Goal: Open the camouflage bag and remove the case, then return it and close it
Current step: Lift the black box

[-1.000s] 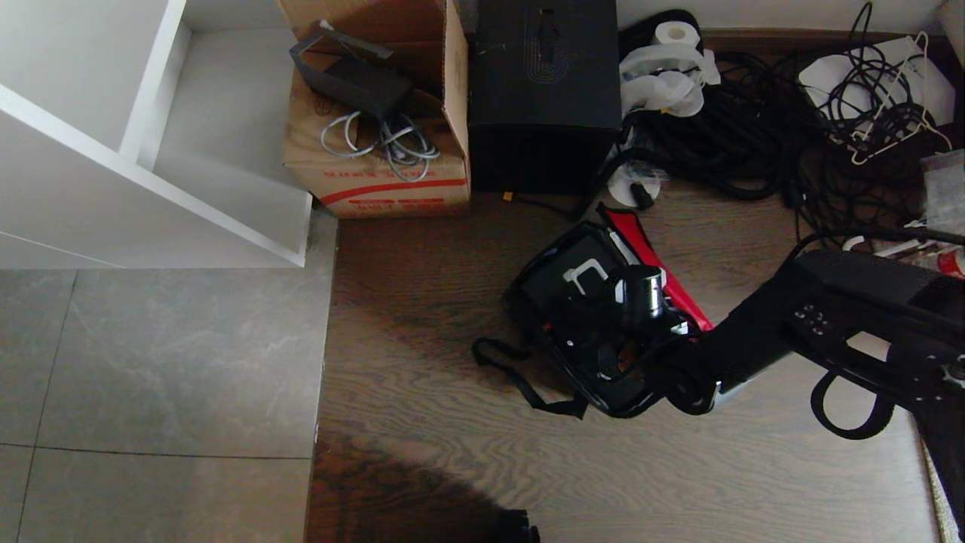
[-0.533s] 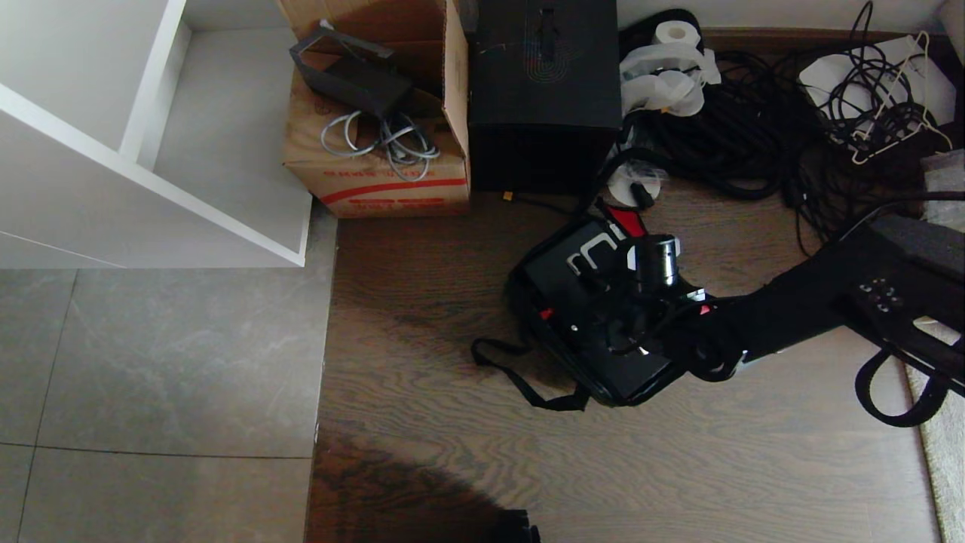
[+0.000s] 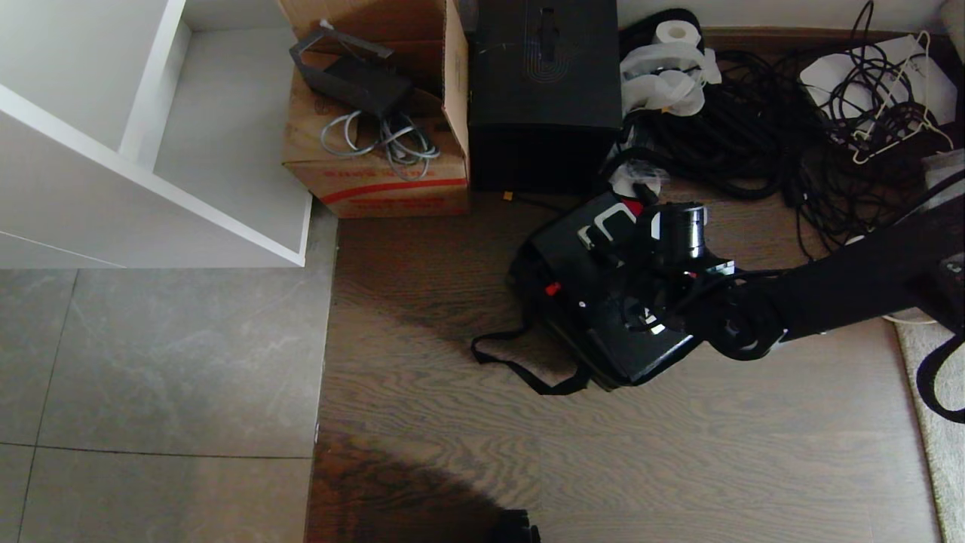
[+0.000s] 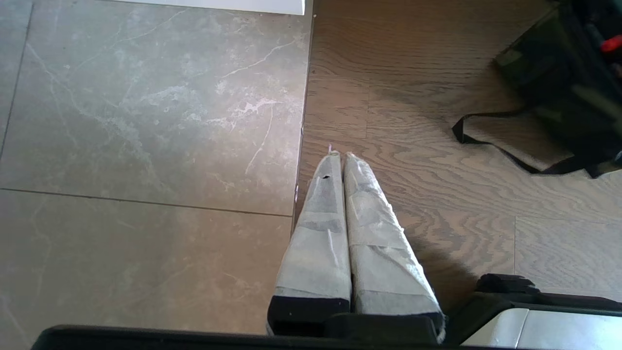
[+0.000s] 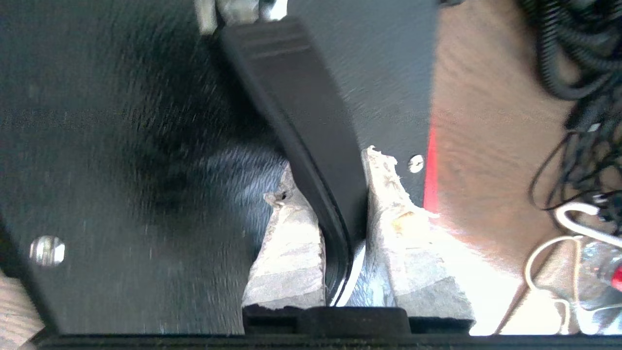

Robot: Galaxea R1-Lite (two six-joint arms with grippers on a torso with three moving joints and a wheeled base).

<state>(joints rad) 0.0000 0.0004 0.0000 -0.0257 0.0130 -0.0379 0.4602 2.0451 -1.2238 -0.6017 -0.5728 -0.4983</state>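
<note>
The right tool (image 5: 340,214) is clenched on the black bar handle (image 5: 296,121) of the flat black rectangular hard case (image 3: 611,302): in the right wrist view its two taped fingers (image 5: 291,243) sit on either side of the bar, touching it. The handle runs away from the wrist towards a silver end mount (image 5: 238,12), so the tool lies along the bar's long axis rather than crossing it.

In the head view the case lies tilted over the soft camouflage fabric bag (image 3: 531,283) on the brown wooden floor (image 3: 422,302), with a sliver of the bag's red flap lining (image 3: 635,207) showing at its far end. The bag's black strap (image 3: 520,369) trails towards the robot. The case's long axis runs diagonally, from near the tall black box (image 3: 543,90) down towards the right arm (the only arm within reach).

The left tool (image 4: 342,194) hangs well apart over the floor, fingers pressed together and grasping nothing.

I judge the case is being drawn out; the next move should follow its long axis clear of the bag.
</note>
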